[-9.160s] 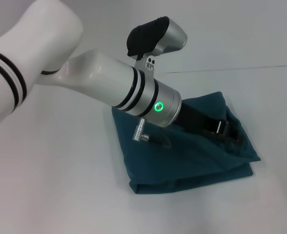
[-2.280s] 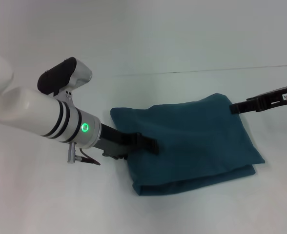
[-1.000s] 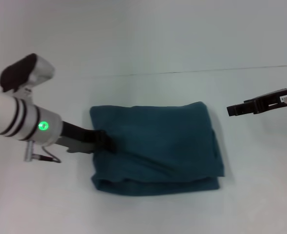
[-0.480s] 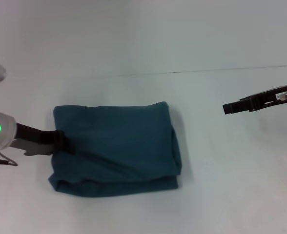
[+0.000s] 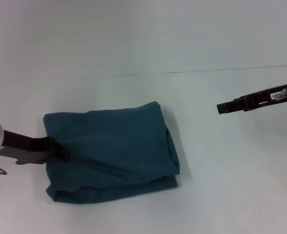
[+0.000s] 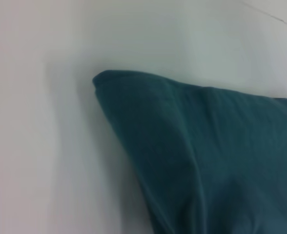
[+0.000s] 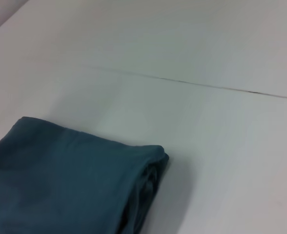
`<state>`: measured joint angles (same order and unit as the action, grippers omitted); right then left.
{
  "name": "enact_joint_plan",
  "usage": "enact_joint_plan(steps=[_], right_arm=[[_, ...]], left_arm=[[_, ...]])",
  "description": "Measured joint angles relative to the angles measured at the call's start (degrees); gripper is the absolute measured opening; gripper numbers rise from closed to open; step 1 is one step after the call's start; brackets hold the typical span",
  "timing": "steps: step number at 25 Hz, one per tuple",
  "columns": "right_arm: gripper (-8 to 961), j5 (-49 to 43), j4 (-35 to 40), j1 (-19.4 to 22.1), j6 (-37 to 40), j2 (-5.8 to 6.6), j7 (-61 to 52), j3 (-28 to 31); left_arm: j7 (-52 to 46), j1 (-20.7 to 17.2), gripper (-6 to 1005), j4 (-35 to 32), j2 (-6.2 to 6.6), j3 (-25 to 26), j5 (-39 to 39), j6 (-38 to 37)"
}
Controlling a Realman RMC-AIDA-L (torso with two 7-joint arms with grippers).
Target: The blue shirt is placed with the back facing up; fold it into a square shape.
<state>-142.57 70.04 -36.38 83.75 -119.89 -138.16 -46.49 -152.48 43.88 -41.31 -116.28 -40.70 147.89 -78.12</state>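
Left gripper pinching shirt edge, right gripper hovering off to the side.

Left arm enters low from the robot's left; left gripper (image 5: 58, 148) sits at the left edge of the blue shirt (image 5: 114, 146), its 2 black fingers clamped onto the cloth there, wrist tilted steeply down toward the surface. Right gripper (image 5: 221, 107) is well apart from the shirt, on its right side and slightly beyond its far edge, raised, black fingers pointing toward the shirt; whether they're parted can't be made out.

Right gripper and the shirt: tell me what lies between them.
Nothing: in the head view, only bare white table separates the right gripper from the folded blue shirt.
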Motion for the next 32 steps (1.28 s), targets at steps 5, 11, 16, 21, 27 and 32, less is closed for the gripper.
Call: enact_joint_plan(steps=[5,11,16,21,27,32], right_arm=[[626,1.17,0.04,0.42,-0.13,0.03,0.36,0.28],[629,9.66,0.97,4.12,-0.25,0.14,6.03,0.42],[635,21.58,-0.9,9.75,0.77,0.01,20.2,-0.21],[649,28.88,-4.6,14.47,6.69,-0.05,38.18,-0.24],[670,28.4,-6.36,17.07,11.4,0.31,44.46,0.6],[818,25.63,-6.78,18.27,12.38,0.08,45.6,0.13]], left_arm=[[4.44,-2.89,315,-6.05,-0.46,1.85,-3.89,-4.59],[21.47,-9.72,429,-14.66,-2.23,9.99,-17.05,-13.14],[45.03,-17.23,674,-13.85,-3.63,19.18,-29.36,-20.44],[59.79,-22.72,917,-12.64,-3.93,25.57,-31.75,-29.52],[63.73,-25.74,949,-13.56,-3.95,26.55,-26.92,-34.09],[63.9,-25.18,949,-13.77,-3.95,25.71,-19.81,-34.29]])
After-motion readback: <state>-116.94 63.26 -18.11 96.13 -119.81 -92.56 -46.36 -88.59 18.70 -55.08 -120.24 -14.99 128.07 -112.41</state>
